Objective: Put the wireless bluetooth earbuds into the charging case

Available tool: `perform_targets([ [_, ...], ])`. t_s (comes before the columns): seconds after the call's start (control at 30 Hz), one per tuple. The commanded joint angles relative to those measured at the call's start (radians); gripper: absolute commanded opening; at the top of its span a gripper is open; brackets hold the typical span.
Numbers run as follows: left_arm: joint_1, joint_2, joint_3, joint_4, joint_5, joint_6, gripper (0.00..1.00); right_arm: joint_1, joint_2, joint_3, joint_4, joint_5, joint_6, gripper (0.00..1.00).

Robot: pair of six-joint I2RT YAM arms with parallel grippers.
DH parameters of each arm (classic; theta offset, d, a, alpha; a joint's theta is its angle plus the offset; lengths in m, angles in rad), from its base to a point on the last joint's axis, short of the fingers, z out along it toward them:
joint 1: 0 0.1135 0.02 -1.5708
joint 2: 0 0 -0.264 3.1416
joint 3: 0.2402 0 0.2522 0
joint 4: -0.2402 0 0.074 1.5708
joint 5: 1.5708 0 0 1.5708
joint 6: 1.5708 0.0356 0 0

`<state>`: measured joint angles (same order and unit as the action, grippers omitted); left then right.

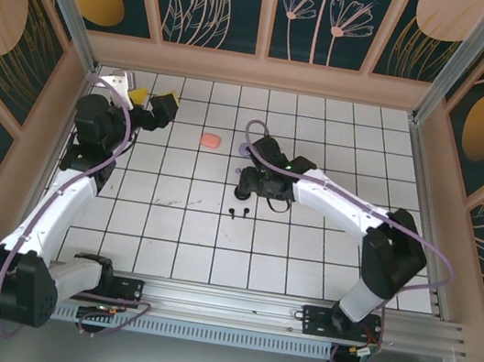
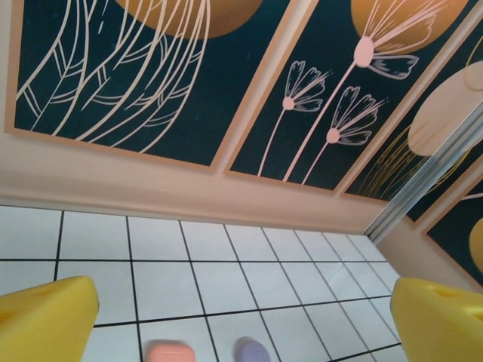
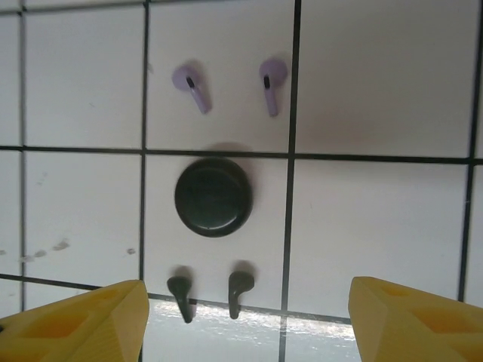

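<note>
The black earbuds [image 3: 181,296] lie side by side on the tiled surface [image 3: 377,196], just beside the round black case [image 3: 214,196], with the lavender earbuds [image 3: 190,87] on its far side. The right tool [image 3: 247,320] hangs over them, spread and empty, and the left tool [image 2: 243,320] is also wide apart, holding nothing. Each bud looks tiny, light, hard and slick, likely to skid, so a gentle pinch across the bulbous head seems best.

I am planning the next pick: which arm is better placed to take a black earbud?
The right arm. The right gripper, open, hangs above the black earbuds beside the black case. The left gripper is near the table's far-left corner, away from them.
</note>
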<state>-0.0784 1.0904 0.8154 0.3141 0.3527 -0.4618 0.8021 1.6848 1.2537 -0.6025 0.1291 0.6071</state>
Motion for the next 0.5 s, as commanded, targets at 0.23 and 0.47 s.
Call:
perform_targets([
  [0.23,-0.001,-0.181,-0.141,0.082,-0.268,-0.140,0.99,-0.001,0.170,0.088,0.014,-0.019,-0.023,0.71],
  [0.47,-0.002,-0.170,-0.149,0.043,-0.269,-0.142,0.99,-0.004,0.266,0.188,-0.008,-0.033,-0.055,0.71],
])
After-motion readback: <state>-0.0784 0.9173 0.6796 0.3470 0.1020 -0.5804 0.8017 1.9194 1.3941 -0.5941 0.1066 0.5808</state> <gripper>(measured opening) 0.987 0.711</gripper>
